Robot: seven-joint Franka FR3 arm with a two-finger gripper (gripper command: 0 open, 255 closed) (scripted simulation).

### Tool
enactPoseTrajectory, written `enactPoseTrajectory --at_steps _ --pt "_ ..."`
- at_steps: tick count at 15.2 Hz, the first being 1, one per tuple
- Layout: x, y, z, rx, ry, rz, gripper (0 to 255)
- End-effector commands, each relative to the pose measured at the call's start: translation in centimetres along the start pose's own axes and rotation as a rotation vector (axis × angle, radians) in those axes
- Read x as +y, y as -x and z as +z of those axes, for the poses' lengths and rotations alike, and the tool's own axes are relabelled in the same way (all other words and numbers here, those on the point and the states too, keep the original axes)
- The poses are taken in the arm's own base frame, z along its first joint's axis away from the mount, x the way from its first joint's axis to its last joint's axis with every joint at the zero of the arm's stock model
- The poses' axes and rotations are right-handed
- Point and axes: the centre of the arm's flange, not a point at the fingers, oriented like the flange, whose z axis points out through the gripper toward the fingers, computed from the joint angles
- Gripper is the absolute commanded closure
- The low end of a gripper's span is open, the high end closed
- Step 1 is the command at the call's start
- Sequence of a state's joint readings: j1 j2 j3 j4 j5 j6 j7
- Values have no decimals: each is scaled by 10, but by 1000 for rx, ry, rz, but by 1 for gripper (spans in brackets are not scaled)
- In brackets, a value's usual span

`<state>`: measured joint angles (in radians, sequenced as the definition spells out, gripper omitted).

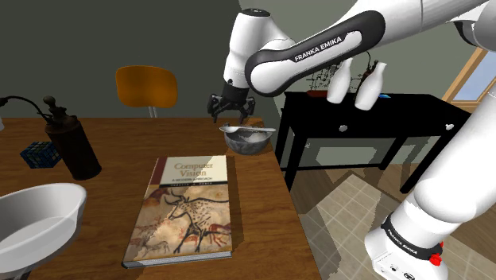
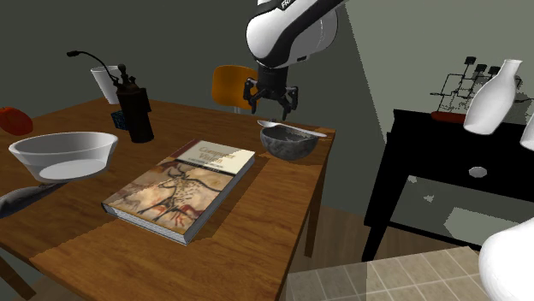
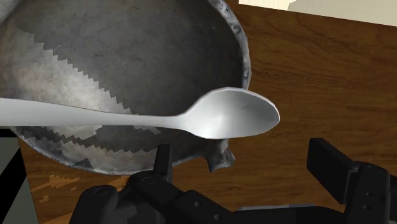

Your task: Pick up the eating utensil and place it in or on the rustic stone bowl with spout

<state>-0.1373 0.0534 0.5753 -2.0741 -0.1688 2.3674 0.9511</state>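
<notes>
Wrist view: the 2 black fingers [image 3: 331,167] of the gripper [image 3: 245,159] stand wide apart with nothing between them, so the hand is open and empty. Just beyond them is the grey stone bowl [image 3: 127,57], mottled inside, with a small spout nub on the rim nearest the gripper. The spoon [image 3: 210,118] (pale grey, plain finish) lies across the bowl. Its scoop rests over the rim on the spout side and its handle runs across the hollow to the far rim. Shoulder view: the gripper [image 1: 231,107] hangs just above and behind the bowl [image 1: 248,143], clear of the spoon [image 1: 245,129], which lies flat on top of the rim. The bowl sits near the edge of the brown wooden table [image 1: 119,143], towards that view's right. Also on the table are 1 large book [image 1: 187,208] with a cave-painting cover, 1 white bowl [image 1: 36,219] at the lower left, a dark bottle [image 1: 73,143] and a small coloured cube [image 1: 40,153] beside it. An orange chair [image 1: 145,86] stands behind the table and a black side table [image 1: 373,119] is off to the right. Second exterior view: same layout — the gripper [image 2: 274,101] points down over the bowl [image 2: 287,145], and the spoon [image 2: 291,128] bridges its rim.
</notes>
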Motion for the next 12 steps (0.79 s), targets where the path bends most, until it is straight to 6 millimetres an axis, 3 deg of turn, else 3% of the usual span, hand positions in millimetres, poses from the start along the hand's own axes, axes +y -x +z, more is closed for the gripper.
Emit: enactPoseTrajectory --at_steps 1,5,12 --pt "0 0 0 0 0 0 0" --pt "0 0 -50 0 0 0 0" --pt "0 0 -50 0 0 0 0"
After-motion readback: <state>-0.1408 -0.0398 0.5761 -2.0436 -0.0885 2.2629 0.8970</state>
